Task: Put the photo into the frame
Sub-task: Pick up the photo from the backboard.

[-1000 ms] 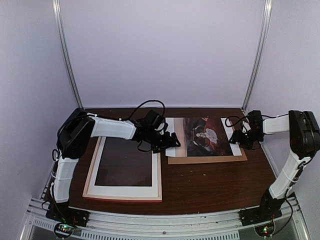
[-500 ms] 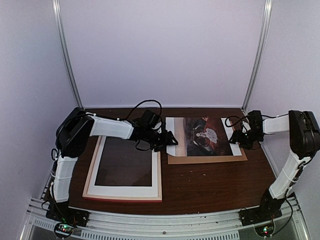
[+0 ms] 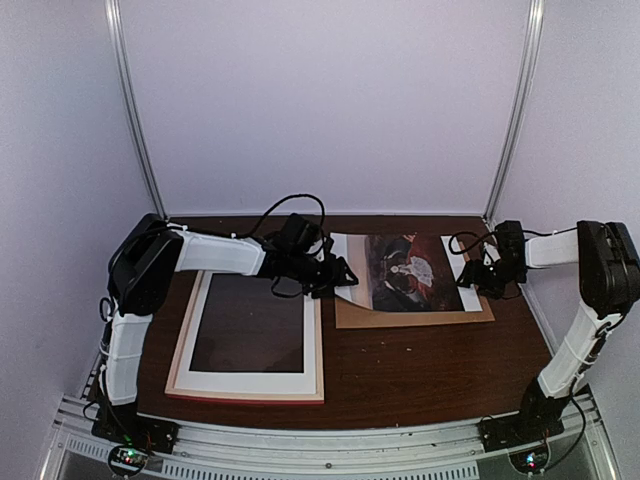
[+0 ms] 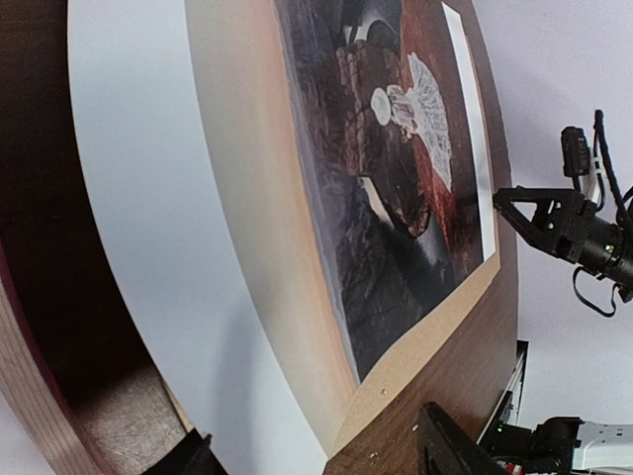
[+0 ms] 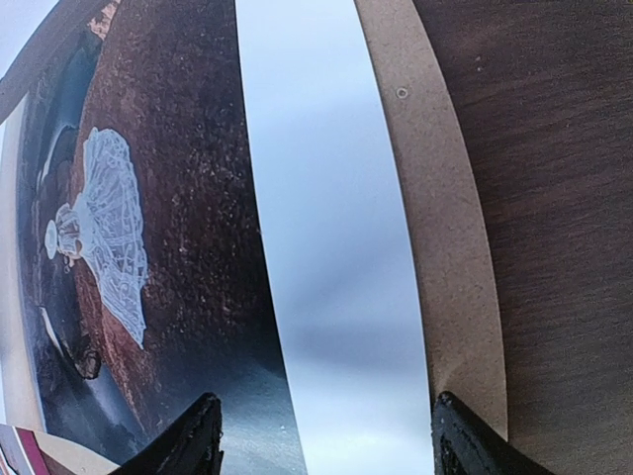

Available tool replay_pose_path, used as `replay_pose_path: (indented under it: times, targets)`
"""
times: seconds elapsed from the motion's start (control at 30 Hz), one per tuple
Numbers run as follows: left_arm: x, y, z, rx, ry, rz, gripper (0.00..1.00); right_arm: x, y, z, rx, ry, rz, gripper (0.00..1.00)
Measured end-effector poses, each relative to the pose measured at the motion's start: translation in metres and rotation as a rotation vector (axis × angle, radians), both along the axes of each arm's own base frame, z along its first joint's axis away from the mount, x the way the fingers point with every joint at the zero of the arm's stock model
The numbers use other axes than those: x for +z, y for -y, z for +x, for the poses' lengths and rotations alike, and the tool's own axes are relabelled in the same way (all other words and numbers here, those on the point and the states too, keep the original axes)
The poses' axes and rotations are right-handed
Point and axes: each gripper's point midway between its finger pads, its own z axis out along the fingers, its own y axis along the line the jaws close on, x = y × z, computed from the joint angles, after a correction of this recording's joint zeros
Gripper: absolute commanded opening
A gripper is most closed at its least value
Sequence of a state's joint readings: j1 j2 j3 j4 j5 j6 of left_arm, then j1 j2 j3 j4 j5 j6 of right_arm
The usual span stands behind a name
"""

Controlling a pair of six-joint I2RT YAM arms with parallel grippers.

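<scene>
The photo [image 3: 405, 272] lies picture-side up on a brown backing board [image 3: 410, 319] at centre right. Its left margin [image 4: 148, 247] curls up off the board. My left gripper [image 3: 338, 272] is at that raised edge, and the near left corner of the photo sits between its wide-apart fingers [image 4: 455, 445]. I cannot make out a pinch on it. My right gripper [image 3: 478, 277] stands open over the photo's right white margin [image 5: 326, 247], one finger [image 5: 198, 440] above the picture and the other above the board. The frame [image 3: 172, 365] lies flat at the left, a white mat inside it.
The frame's right bar [image 4: 30, 396] runs close beside my left gripper. Dark wooden table [image 3: 400, 370] lies in front of the board. Metal posts [image 3: 140, 130] and pale walls close in the back and both sides.
My left gripper has shifted a little left and back, its jaws have narrowed, and the photo's left edge has risen into a curl. The right arm has not moved.
</scene>
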State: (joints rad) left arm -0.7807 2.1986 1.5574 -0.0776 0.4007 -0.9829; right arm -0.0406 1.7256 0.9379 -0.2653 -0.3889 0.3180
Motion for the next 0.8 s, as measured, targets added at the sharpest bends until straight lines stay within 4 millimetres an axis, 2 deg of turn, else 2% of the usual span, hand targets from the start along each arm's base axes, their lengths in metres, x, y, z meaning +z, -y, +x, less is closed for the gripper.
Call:
replay_pose_path:
  times: [0.13,0.3,0.43,0.57,0.8]
  targets:
    - [0.002,0.001,0.001,0.004,-0.005,-0.002,0.59,0.000,-0.001,0.000,0.002,0.000,0.001,0.72]
    - [0.003,0.002,0.002,0.010,-0.014,-0.002,0.50,0.000,-0.001,0.000,0.002,0.000,0.001,0.72]
    - [-0.007,0.004,0.004,0.015,-0.033,0.006,0.41,0.000,-0.001,0.000,0.003,0.000,0.001,0.72]
    - [-0.021,0.003,0.001,0.017,-0.062,0.024,0.39,0.000,-0.001,0.000,0.003,0.000,0.001,0.72]
    - [-0.025,0.001,0.000,0.010,-0.063,0.037,0.26,0.000,-0.001,0.000,0.004,0.000,0.003,0.72]
